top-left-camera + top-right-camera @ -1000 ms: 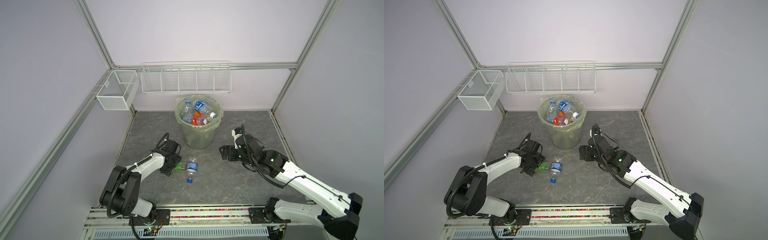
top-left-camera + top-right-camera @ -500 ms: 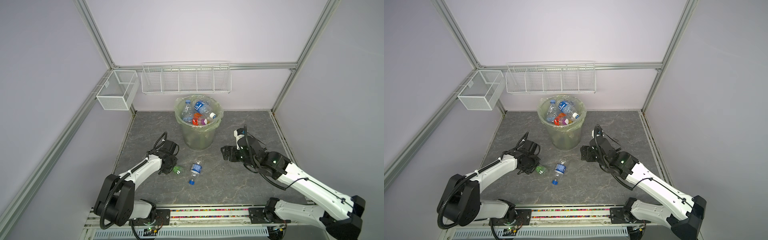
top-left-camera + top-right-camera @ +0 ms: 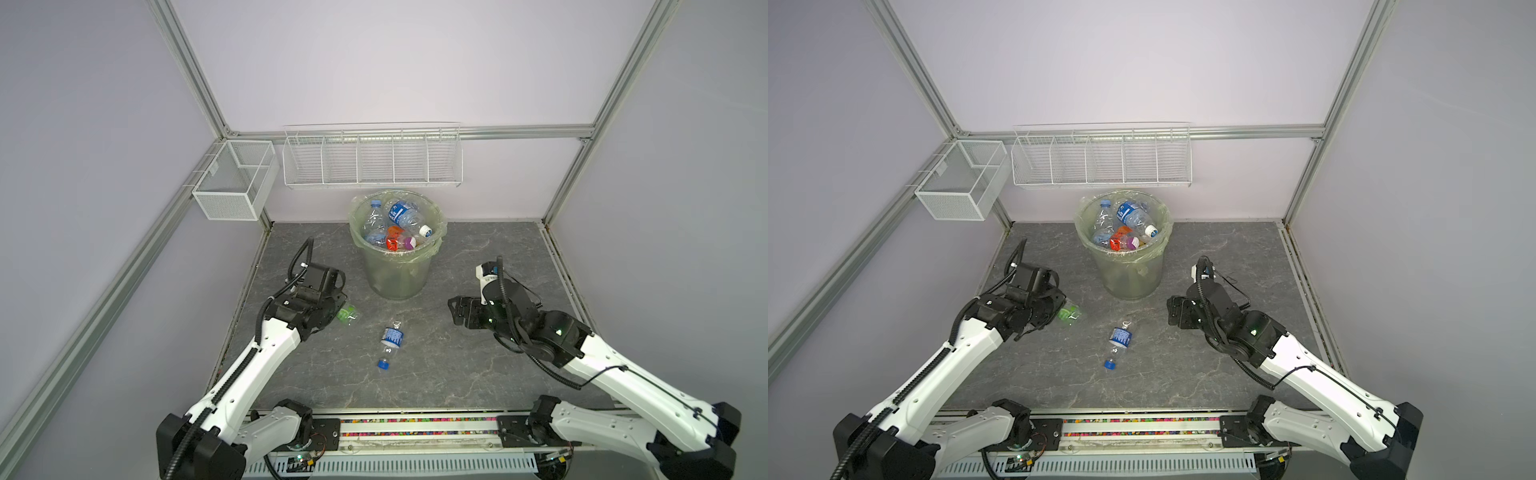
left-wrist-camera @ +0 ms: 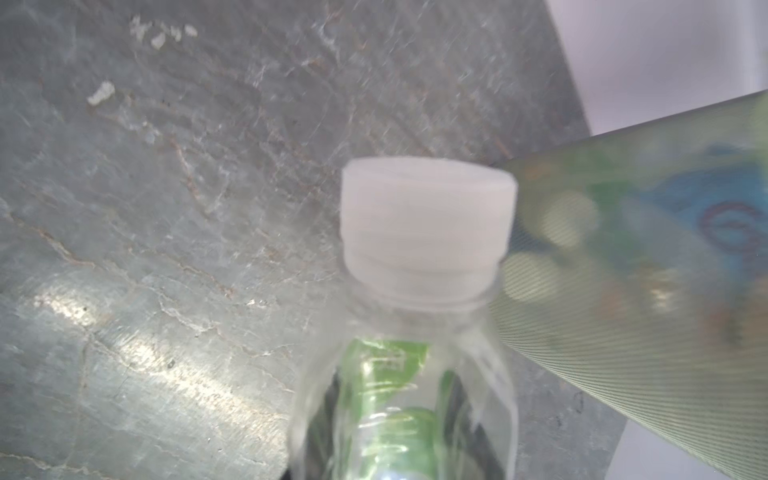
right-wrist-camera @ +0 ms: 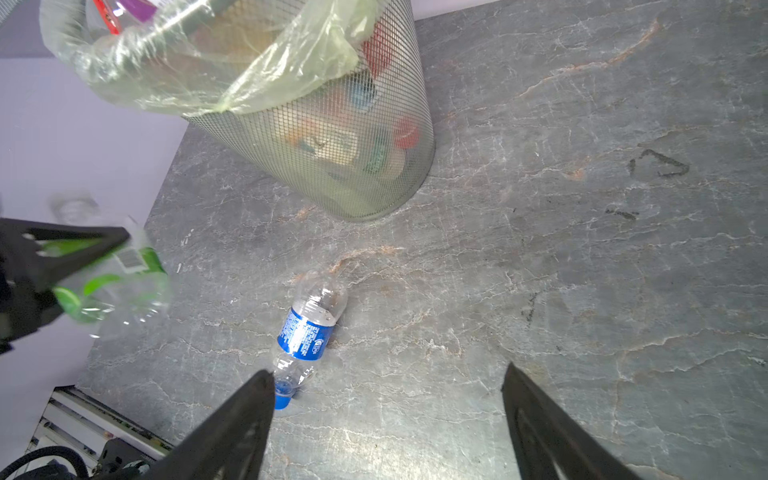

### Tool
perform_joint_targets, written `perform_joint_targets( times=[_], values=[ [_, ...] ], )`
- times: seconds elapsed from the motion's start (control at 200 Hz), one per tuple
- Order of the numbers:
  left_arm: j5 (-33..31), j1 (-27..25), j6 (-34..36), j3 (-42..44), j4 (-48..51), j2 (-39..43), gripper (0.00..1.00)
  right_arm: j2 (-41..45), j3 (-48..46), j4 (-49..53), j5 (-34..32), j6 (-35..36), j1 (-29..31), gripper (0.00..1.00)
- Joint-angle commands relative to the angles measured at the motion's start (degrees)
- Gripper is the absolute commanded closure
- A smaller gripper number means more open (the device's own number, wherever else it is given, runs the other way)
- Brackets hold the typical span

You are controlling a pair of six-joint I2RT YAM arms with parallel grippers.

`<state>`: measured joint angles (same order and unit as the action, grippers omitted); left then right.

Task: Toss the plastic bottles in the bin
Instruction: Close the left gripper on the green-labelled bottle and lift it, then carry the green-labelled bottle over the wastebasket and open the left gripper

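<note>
My left gripper (image 3: 337,311) is shut on a clear plastic bottle with a green label (image 3: 348,314) and holds it just left of the bin (image 3: 395,278). In the left wrist view this bottle (image 4: 411,374) points away from me, white cap (image 4: 428,224) first, and dark fingers show through its sides. Another plastic bottle, with a blue label (image 3: 392,337) and a blue cap, lies on the floor in front of the bin. My right gripper (image 5: 386,386) is open and empty, right of the blue-label bottle (image 5: 305,332). Several bottles fill the bin (image 3: 1129,278).
A white wire mesh box (image 3: 232,183) hangs on the left frame rail. A long white wire rack (image 3: 372,158) hangs on the back wall above the bin. Walls enclose the grey stone floor (image 3: 478,249) on three sides, and the arms' base rail (image 3: 415,428) runs along the front.
My left gripper has shut on the green-label bottle and drawn it a little back and left. The blue-label bottle has shifted slightly right. The right arm has barely moved.
</note>
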<state>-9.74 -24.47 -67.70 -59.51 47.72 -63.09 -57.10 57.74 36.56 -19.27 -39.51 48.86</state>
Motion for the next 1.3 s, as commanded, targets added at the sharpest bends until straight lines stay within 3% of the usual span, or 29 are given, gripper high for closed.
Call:
perform_joint_targets(
  times=[0.0,0.3,0.66,1.07,1.295],
  values=[
    [-3.94,0.20,3.90,-5.80,5.34,0.80,1.00,1.60,-1.55,1.24,-0.86,-1.75,-0.01,0.12],
    [-4.87,0.16,14.58,-26.31,9.26,-7.30,1.00,4.99,-3.41,2.78,-1.29,-3.02,0.00,0.12],
    [2.24,0.06,27.76,-53.70,15.07,-24.88,0.99,7.39,-3.73,4.93,-2.64,-3.04,0.00,0.12],
    [7.10,-2.25,26.63,-69.50,15.72,-39.29,0.91,7.35,-4.21,5.15,-2.57,-3.45,-0.08,0.12],
    [15.09,-2.63,23.81,-73.47,11.76,-44.87,0.87,8.10,-4.03,5.47,-2.78,-3.44,-0.08,0.12]
  ],
)
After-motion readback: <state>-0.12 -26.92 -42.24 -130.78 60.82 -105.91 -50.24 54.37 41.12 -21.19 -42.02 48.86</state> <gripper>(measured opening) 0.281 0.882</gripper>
